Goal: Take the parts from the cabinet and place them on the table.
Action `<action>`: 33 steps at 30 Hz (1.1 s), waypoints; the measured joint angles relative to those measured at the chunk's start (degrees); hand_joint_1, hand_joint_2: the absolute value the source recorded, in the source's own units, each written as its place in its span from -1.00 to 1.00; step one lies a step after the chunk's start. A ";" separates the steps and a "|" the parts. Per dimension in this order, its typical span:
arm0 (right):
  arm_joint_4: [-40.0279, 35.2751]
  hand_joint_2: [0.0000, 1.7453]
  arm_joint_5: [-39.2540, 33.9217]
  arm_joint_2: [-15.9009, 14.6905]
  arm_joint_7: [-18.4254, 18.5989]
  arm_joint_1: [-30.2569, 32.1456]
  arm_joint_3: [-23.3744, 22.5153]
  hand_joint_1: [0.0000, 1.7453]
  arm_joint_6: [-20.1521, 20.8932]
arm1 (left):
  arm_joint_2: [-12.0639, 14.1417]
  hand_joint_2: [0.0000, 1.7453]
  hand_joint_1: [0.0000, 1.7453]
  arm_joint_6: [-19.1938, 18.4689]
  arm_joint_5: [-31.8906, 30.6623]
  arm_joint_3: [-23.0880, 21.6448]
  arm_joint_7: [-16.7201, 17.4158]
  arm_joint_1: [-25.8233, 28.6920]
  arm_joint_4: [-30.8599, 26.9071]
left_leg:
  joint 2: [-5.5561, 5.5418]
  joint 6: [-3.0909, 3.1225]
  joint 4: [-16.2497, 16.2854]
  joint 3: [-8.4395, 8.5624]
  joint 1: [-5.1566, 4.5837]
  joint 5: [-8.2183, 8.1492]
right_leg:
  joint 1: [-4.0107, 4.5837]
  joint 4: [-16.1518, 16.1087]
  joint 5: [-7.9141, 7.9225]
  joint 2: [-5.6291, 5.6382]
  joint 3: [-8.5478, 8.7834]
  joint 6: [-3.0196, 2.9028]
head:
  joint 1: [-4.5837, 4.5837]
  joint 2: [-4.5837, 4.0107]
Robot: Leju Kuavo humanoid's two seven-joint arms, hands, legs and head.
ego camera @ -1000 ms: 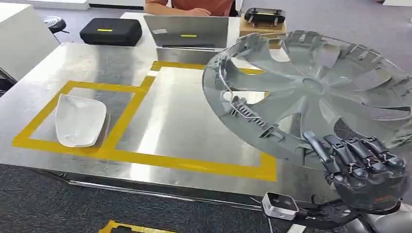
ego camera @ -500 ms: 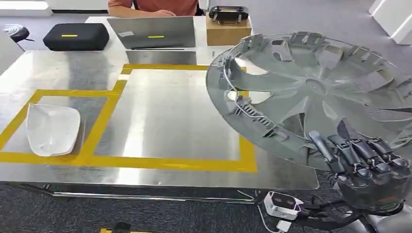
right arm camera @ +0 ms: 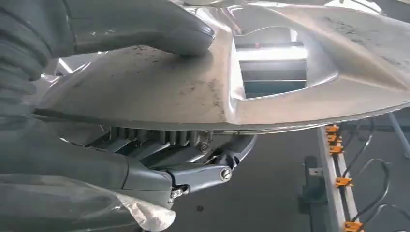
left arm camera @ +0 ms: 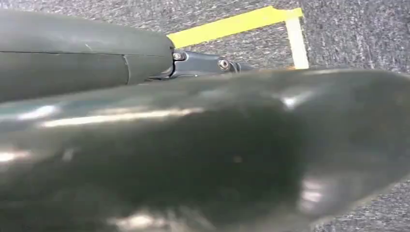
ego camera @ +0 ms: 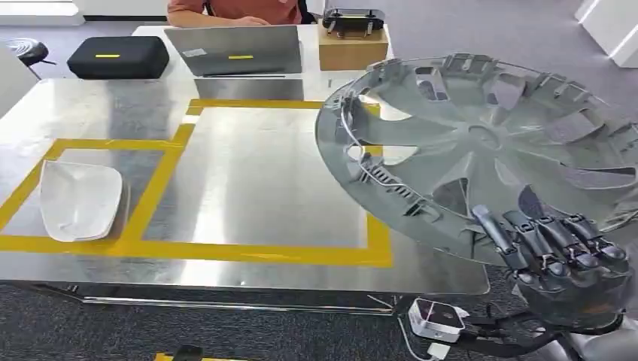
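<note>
A large grey wheel cover (ego camera: 481,143) hangs tilted, ribbed inner side up, over the right end of the steel table (ego camera: 263,188). My right hand (ego camera: 560,259) grips its near rim, dark fingers curled over the edge. In the right wrist view the thick thumb (right arm camera: 140,26) presses on the wheel cover's smooth face (right arm camera: 203,92), with the fingers (right arm camera: 193,169) under the rim. A white mirror cap (ego camera: 79,199) lies inside the smaller yellow-taped square at the table's left. The cover overhangs the right part of the larger taped square (ego camera: 380,241).
At the table's far edge stand a black case (ego camera: 116,56), a laptop (ego camera: 233,51) with a person behind it, and a cardboard box (ego camera: 353,47) carrying a black device. A small white camera (ego camera: 435,320) sits near my right wrist. Grey carpet surrounds the table.
The camera swung right over the first half second, shifting the table leftward in view; since then the view has barely moved. The wheel cover stays in my right hand.
</note>
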 joint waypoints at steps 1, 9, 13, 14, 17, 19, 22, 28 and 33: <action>0.04 1.00 0.00 0.00 -0.02 0.02 -0.02 1.00 0.00 | 0.00 -1.00 -1.00 0.00 0.09 0.00 0.09 0.00 0.00 | 0.00 -0.05 0.01 -0.01 -0.01 -0.03 | 0.00 0.00 0.01 0.00 0.00 -0.02 | 0.02 0.00; 1.05 1.00 0.00 0.00 -0.24 0.05 -0.39 1.00 0.00 | 0.59 -1.00 -1.00 -0.09 0.09 -0.09 0.28 -0.01 0.02 | 0.00 -0.03 0.18 -0.10 -0.15 -0.10 | -0.11 -0.02 0.06 -0.02 0.02 0.03 | 0.02 0.00; 2.52 1.00 0.00 0.00 -0.04 0.01 -0.33 1.00 0.00 | 1.20 -1.00 -1.00 -1.12 1.31 -0.09 -0.24 0.00 0.28 | 0.00 0.03 0.19 -0.12 -0.19 -0.15 | -0.15 -0.02 0.06 -0.02 0.05 0.03 | 0.02 0.00; 3.57 1.00 0.00 0.00 0.40 -0.08 -0.28 1.00 0.00 | 1.49 -1.00 -1.00 -1.29 1.64 -0.04 -0.50 0.00 0.50 | 0.00 0.03 0.20 -0.12 -0.19 -0.15 | -0.15 -0.02 0.06 -0.02 0.05 0.03 | 0.04 0.00; 6.15 1.00 0.00 0.00 1.33 -0.23 0.18 1.00 0.00 | 1.99 -1.00 -1.00 -1.97 2.14 0.02 -0.81 0.09 1.09 | -0.02 0.03 0.20 -0.13 -0.19 -0.15 | -0.16 -0.02 0.06 -0.09 0.04 0.03 | 0.04 0.00; 7.99 1.00 -0.02 0.00 2.23 -0.57 0.63 1.00 0.00 | 2.38 -1.00 -1.00 -2.14 2.93 0.07 -1.13 0.13 1.66 | -0.03 0.03 0.20 -0.13 -0.19 -0.15 | -0.16 -0.02 0.06 -0.08 0.04 0.03 | 0.02 -0.02; 10.83 1.00 -0.04 -0.11 5.61 -1.47 1.40 1.00 0.00 | 2.82 -1.00 -1.00 -2.08 5.20 0.07 -2.07 -0.01 2.84 | -0.05 0.03 0.20 -0.13 -0.18 -0.15 | -0.15 -0.02 0.06 -0.12 0.04 0.03 | 0.04 -0.02; 18.19 1.00 0.26 -0.55 12.20 -2.88 4.33 1.00 0.00 | 3.02 -1.00 -1.00 -1.90 7.15 -0.20 -3.54 -0.51 5.92 | -0.07 0.03 0.21 -0.14 -0.18 -0.15 | -0.15 -0.02 0.06 -0.14 0.04 0.03 | 0.02 0.00; 23.11 1.00 0.33 -1.01 15.89 -5.03 6.49 1.00 0.00 | 3.06 -1.00 -1.00 -1.79 7.04 -0.17 -3.69 -0.76 7.10 | -0.08 0.03 0.21 -0.16 -0.20 -0.15 | -0.15 -0.02 0.06 -0.16 0.01 0.04 | 0.02 0.00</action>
